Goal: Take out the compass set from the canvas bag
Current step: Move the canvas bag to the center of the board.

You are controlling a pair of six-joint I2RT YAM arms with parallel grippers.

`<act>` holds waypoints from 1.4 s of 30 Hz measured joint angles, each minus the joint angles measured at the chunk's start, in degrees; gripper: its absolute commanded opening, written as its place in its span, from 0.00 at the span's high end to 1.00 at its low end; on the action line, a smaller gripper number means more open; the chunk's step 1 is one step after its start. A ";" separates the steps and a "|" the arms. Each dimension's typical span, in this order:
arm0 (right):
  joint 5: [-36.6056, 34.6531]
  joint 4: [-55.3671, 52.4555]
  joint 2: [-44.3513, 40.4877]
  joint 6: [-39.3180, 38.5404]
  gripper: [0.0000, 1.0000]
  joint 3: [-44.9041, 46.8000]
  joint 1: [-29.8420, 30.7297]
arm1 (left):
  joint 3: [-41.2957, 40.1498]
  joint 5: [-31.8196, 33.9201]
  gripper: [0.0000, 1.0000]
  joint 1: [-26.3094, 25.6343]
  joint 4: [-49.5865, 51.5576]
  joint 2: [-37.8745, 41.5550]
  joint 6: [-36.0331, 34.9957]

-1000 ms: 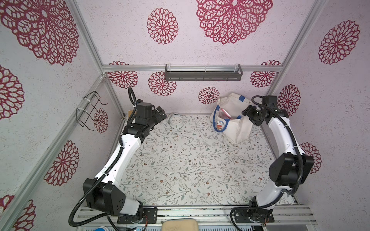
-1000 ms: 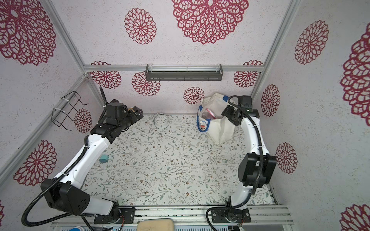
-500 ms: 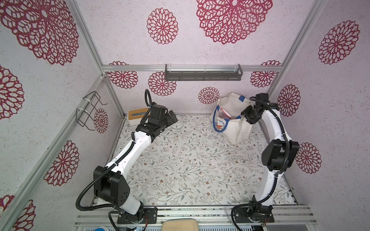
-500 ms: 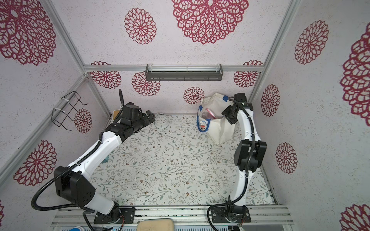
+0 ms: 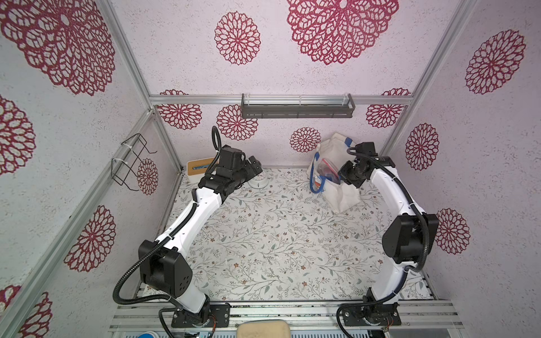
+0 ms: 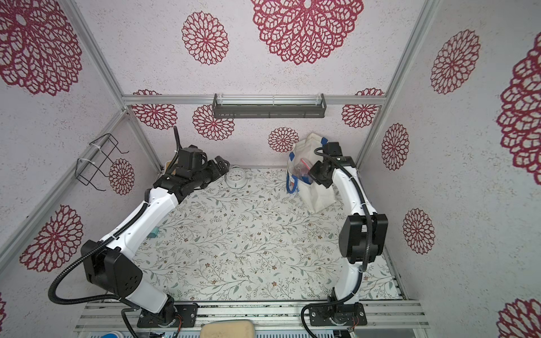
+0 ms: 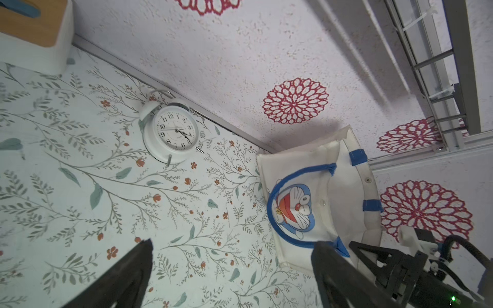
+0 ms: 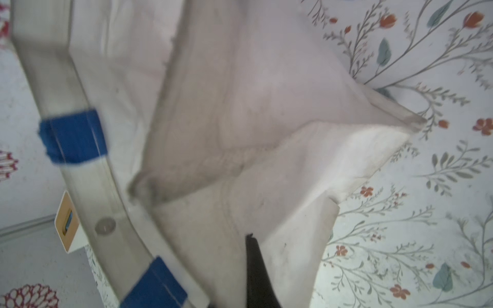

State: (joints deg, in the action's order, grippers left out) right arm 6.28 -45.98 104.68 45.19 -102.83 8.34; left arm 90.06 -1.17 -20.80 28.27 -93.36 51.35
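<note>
Moved: right gripper point(image 5: 342, 175) has closed; left gripper point(image 7: 234, 242) has edged nearer the clock point(image 6: 236, 177).
Left gripper: fingers apart, empty.
Right gripper: fingers together, pinching the canvas bag point(image 5: 344, 196) wall.
Canvas bag: upper right of centre, by the back wall.

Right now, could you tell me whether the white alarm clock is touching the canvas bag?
No, in the left wrist view bare tabletop separates the alarm clock from the canvas bag.

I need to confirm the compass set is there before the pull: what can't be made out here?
Compass set: in both top views only a clear pouch shows inside the canvas bag; its contents too small to tell.
Bag's inside: right wrist view, blurred, shows only canvas folds.
Right end effector: one finger shows in the right wrist view; canvas covers the other.
</note>
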 measured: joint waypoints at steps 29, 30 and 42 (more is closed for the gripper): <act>-4.09 1.09 -31.89 11.37 0.22 26.56 20.04 | 12.85 -9.18 0.13 -13.88 3.85 -15.15 3.50; -4.35 -0.17 -31.74 10.23 0.22 24.65 19.34 | 13.60 -8.92 0.14 -14.01 4.42 -15.72 3.32; -7.56 -12.00 -26.27 -8.44 0.16 10.21 -1.25 | 17.03 -3.80 0.15 -14.19 13.55 -17.09 1.22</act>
State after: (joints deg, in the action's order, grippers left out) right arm -1.28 -57.98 78.41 36.75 -92.62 7.09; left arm 107.09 -4.97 -34.98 41.82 -110.45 52.58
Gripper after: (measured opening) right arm 0.839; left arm 0.849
